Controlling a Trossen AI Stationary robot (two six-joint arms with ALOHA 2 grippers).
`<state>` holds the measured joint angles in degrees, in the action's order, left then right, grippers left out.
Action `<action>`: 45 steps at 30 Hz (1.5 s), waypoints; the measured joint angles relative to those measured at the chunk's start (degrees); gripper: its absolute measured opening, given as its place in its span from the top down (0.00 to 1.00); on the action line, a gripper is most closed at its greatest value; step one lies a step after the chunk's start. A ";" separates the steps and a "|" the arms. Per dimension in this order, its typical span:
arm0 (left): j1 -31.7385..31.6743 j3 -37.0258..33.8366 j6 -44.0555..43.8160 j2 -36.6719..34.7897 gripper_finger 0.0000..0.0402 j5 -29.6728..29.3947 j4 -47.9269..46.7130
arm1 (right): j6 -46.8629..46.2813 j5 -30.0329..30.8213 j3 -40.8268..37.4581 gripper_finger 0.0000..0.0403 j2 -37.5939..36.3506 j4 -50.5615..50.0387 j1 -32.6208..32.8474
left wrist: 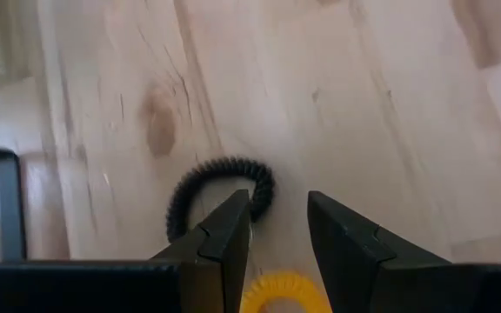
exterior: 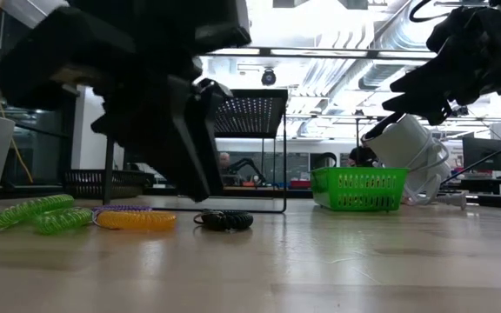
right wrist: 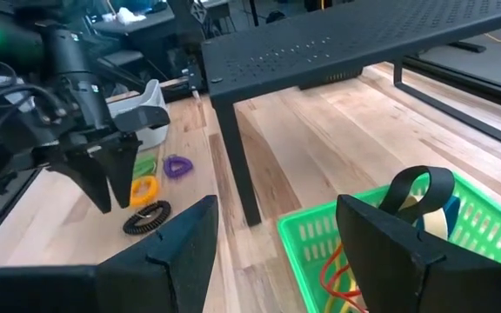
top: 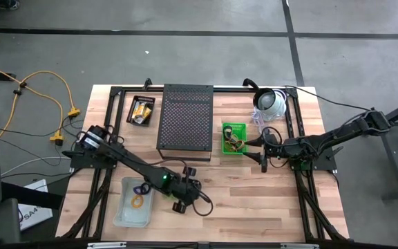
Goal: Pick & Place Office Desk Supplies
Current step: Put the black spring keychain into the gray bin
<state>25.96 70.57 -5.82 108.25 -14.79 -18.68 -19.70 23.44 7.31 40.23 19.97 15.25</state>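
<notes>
Black coiled loop (left wrist: 220,187) is lying on the wooden worktop (top: 254,200) near its front edge, just ahead of the left gripper (left wrist: 278,228); that gripper's fingers are standing slightly spread with nothing between them, one fingertip (left wrist: 233,217) right at the coil; a yellow loop (right wrist: 143,189) and a purple loop (right wrist: 177,166) are resting close by, green ones (exterior: 33,213) further toward the left edge; the right gripper (right wrist: 272,230) is hovering partly open beside the green basket (top: 233,138) toward the worktop's right edge.
</notes>
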 joint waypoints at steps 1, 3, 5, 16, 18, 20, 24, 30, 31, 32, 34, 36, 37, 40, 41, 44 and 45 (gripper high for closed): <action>-0.26 -0.03 -0.13 0.05 0.72 0.73 -0.40 | 0.00 0.00 0.00 0.45 0.00 -0.06 0.00; -0.70 -0.03 -0.13 0.06 0.72 0.94 -0.73 | 0.00 -0.01 0.00 0.45 0.00 -0.02 0.01; -1.00 -0.03 0.53 0.06 0.72 0.92 -0.76 | 0.00 -0.02 0.00 0.45 0.00 -0.04 0.01; -1.97 -0.09 1.26 1.15 0.72 1.67 -1.59 | 0.00 0.00 0.00 0.45 0.00 -0.04 0.00; -1.97 -0.05 1.26 1.33 0.72 1.75 -1.45 | 0.00 -0.02 0.00 0.45 0.00 -0.04 0.02; -1.97 -0.09 1.28 1.43 0.72 1.97 -2.07 | 0.00 -0.02 0.00 0.45 0.00 -0.04 0.00; -2.27 -0.03 1.36 2.08 0.72 2.30 -1.93 | 0.00 -0.02 0.00 0.45 0.00 -0.07 0.02; -3.37 -0.03 1.36 2.59 0.72 3.79 -1.90 | 0.00 -0.02 0.00 0.45 0.00 -0.05 0.00; -3.46 -0.03 1.48 2.59 0.72 3.79 -1.92 | 0.00 -0.02 0.00 0.45 0.00 -0.07 0.02; -3.50 -0.03 1.48 2.59 0.72 3.81 -1.92 | 0.00 -0.02 0.00 0.45 0.00 -0.05 0.00; -3.71 -0.03 1.73 2.59 0.72 3.91 -1.96 | 0.00 0.00 0.00 0.45 0.00 -0.06 0.00; -3.83 -0.03 1.88 2.59 0.72 3.97 -2.05 | 0.00 -0.02 0.00 0.45 0.00 -0.03 0.02; -3.96 -0.03 1.93 2.59 0.72 3.99 -2.06 | 0.00 -0.01 0.00 0.45 0.00 -0.05 0.00; -4.40 -0.01 1.94 2.59 0.72 4.09 -2.54 | 0.00 -0.02 0.00 0.45 0.00 -0.04 0.00; -4.54 -0.01 1.94 2.57 0.72 4.10 -2.70 | 0.00 0.00 0.00 0.45 0.00 -0.06 0.00; -4.92 -0.01 1.94 2.55 0.73 4.35 -3.00 | 0.00 -0.02 0.00 0.45 0.00 -0.06 0.00; -5.07 -0.01 1.94 2.55 0.74 4.73 -3.02 | 0.00 -0.01 0.00 0.45 0.00 -0.07 0.00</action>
<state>20.89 70.57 -3.88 110.80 -10.06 -21.70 -19.70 23.43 7.31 40.23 19.90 15.25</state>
